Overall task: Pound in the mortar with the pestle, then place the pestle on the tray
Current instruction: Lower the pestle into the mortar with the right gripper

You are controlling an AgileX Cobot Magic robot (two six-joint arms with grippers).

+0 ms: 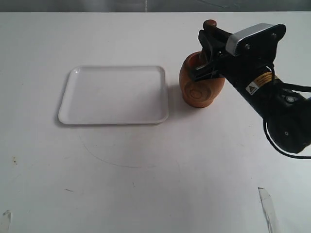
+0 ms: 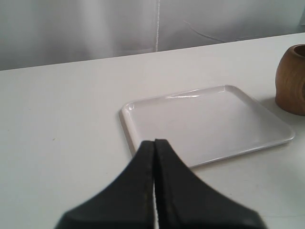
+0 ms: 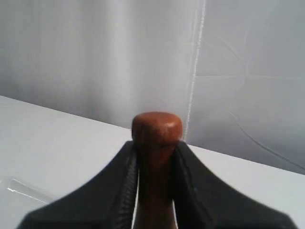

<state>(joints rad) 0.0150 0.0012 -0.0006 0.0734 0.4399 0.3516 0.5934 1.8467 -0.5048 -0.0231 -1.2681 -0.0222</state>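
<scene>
While the right gripper [image 1: 206, 54] pinches narrowly around the pestle [image 3: 156, 126] just under its knob, the club hangs upright over the mortar [image 1: 199, 90], which stands at the tray's [image 1: 114, 94] three o'clock. Left gripper [image 2: 155, 143] is closed, empty.

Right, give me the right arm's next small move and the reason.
Probably drive the pestle straight down for a pounding stroke. The right gripper is shut on its neck, holding it upright over the mouth of the mortar, its lower end hidden, and the tray holds nothing yet, so placing likely comes later.
</scene>
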